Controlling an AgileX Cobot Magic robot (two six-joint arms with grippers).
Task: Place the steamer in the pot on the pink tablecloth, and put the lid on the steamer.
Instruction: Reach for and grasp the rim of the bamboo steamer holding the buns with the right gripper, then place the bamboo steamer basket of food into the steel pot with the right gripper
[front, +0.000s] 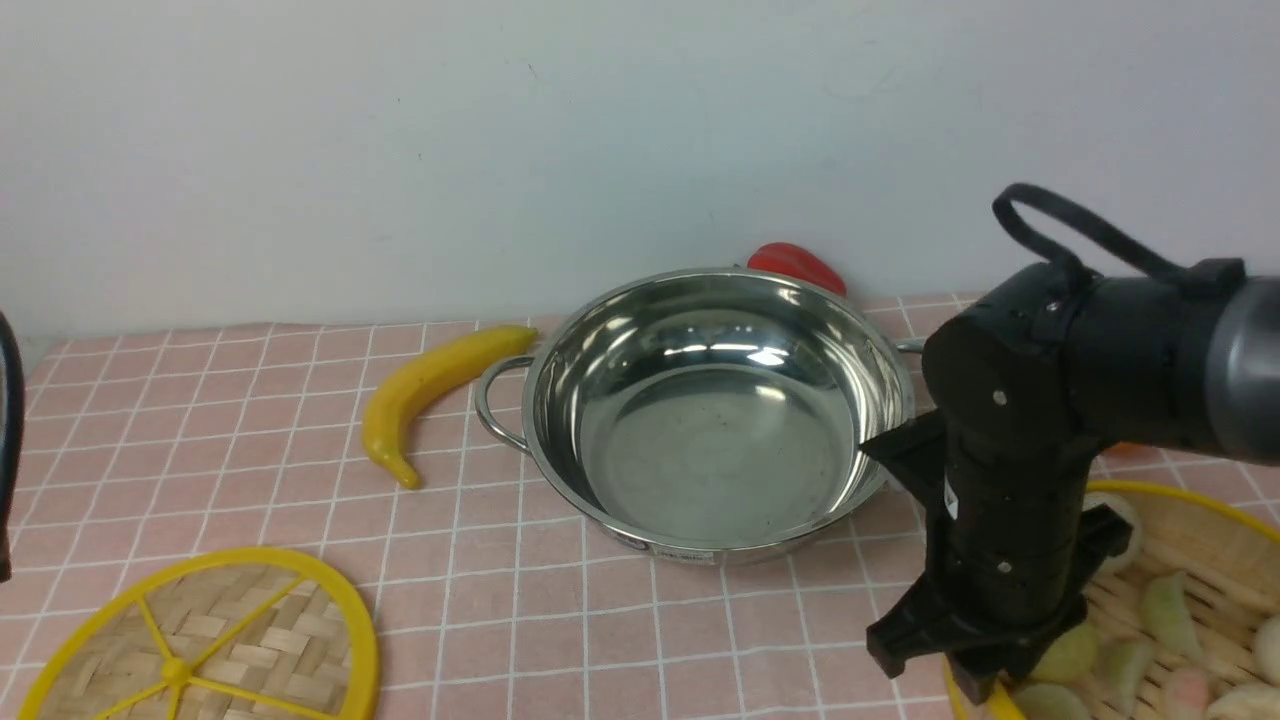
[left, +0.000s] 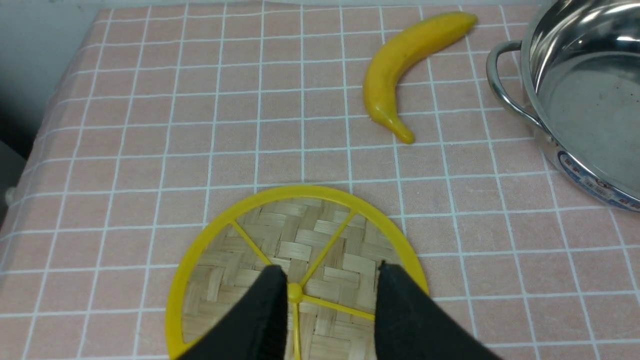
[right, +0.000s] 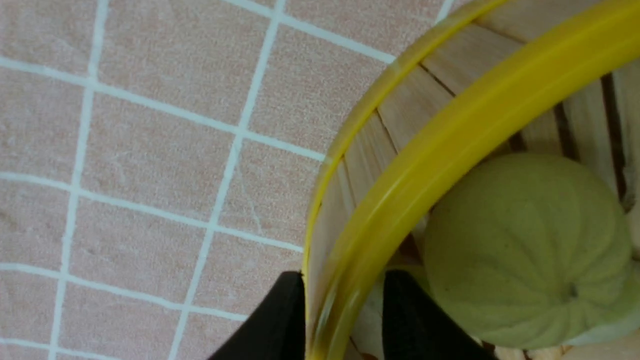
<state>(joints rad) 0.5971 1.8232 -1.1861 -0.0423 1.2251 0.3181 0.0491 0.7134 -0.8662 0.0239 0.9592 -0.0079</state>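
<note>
The steamer (front: 1200, 560) sits at the front right on the pink tablecloth (front: 300, 520), with toy buns and dumplings inside. My right gripper (front: 975, 685) points down at its near-left rim. In the right wrist view the right gripper (right: 342, 275) is part open around the steamer's yellow rim (right: 450, 135), one finger outside the wall and one inside beside a green bun (right: 525, 250). The empty pot (front: 700, 440) stands in the middle. The lid (front: 200, 640) lies flat at the front left. My left gripper (left: 330, 270) hovers open over the lid (left: 300, 235), near its hub.
A yellow toy banana (front: 430, 400) lies left of the pot, close to its left handle (front: 495, 405). A red object (front: 795, 265) shows behind the pot against the wall. The cloth's left edge (left: 45, 125) drops off beside the lid.
</note>
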